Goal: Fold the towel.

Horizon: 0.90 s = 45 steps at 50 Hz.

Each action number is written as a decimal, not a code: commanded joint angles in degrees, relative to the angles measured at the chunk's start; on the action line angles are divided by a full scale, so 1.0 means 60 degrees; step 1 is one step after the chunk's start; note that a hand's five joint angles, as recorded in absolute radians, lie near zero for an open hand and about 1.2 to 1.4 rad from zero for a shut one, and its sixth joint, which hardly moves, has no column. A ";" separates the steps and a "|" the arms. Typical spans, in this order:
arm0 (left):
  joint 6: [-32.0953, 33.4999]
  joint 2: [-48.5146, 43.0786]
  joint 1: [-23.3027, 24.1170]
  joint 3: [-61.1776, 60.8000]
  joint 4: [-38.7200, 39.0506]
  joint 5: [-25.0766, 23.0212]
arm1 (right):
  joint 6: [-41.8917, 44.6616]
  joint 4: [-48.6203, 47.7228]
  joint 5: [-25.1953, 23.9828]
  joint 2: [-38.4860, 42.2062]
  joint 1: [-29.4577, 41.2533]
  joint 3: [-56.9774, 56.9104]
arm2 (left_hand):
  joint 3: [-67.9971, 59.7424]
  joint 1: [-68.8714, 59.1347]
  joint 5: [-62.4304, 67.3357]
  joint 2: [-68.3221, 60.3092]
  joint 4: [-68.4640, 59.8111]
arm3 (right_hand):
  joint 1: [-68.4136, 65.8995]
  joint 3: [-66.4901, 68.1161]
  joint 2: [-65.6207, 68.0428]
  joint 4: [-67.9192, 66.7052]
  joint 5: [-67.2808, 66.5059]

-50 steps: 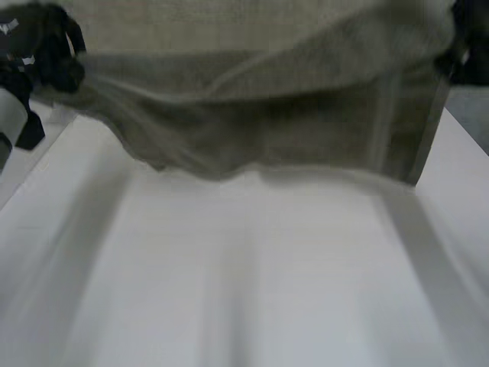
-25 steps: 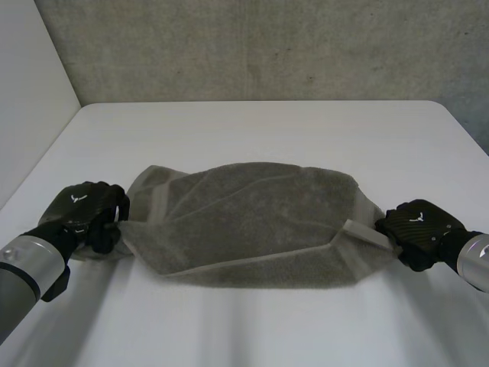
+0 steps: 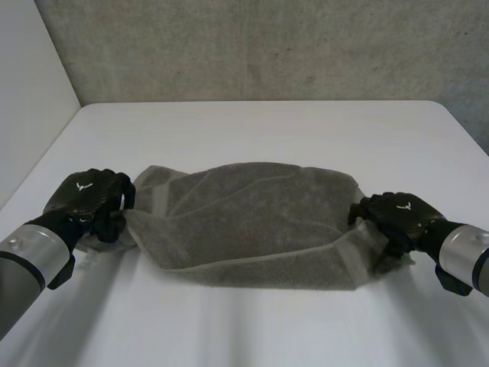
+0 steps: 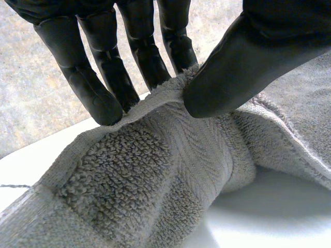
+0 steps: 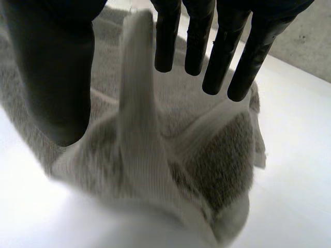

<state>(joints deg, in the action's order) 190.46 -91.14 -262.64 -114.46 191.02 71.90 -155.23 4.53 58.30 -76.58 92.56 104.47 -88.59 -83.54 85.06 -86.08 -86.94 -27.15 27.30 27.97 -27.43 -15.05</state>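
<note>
— Grey terry towel (image 3: 252,222)?
— Lying bunched lengthwise in the middle of the white table (image 3: 252,126), between the two black hands. A second ago, hanging in the air above it.
— Left hand (image 3: 88,200)?
— At the towel's left end, thumb and fingers (image 4: 106,88) pinching a raised ridge of its edge.
— Right hand (image 3: 397,218)?
— Over the right end, closer in than half a second ago. Fingers (image 5: 217,51) straight and side by side, thumb held apart, a cloth ridge standing between.
</note>
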 commanded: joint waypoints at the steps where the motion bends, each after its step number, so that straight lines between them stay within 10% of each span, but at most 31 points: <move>1: 0.0000 0.0000 0.0003 -0.0069 0.0024 -0.0001 | -0.0818 0.0547 0.0404 0.0121 0.0875 -0.0901 | 0.1432 0.0590 -0.2511 0.1013 0.1156 | 0.0238 -0.0263 -0.0375 0.0284 -0.0113; 24: 0.0000 -0.0044 -0.0026 -0.0113 0.0259 -0.0001 | 0.0750 0.0724 0.2939 0.1719 0.1624 -0.1811 | 0.1432 0.0590 -0.2511 0.1013 0.1156 | -0.2370 0.2345 0.2233 -0.2324 -0.2721; 29: 0.0000 -0.0044 -0.0026 -0.0069 0.0288 -0.0001 | 0.0618 0.0666 0.2881 0.1543 0.1682 -0.1826 | 0.1432 0.0590 -0.2511 0.1013 0.1156 | -0.8808 0.8783 0.8671 -0.8762 -0.9159; 45: 0.0820 0.0674 -0.0055 0.2055 0.0230 0.0116 | -0.1008 -0.1780 0.2778 -0.1900 0.2297 -0.3041 | 0.1432 0.0590 -0.2511 0.1013 0.1156 | -0.8808 0.8783 0.8672 -0.8762 -0.9159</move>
<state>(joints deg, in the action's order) 192.69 -90.40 -262.89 -108.76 192.76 72.31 -158.28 0.48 74.94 -78.01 106.53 89.30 -88.60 -83.60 85.06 -86.08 -86.94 -76.98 77.01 76.77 -77.21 -66.78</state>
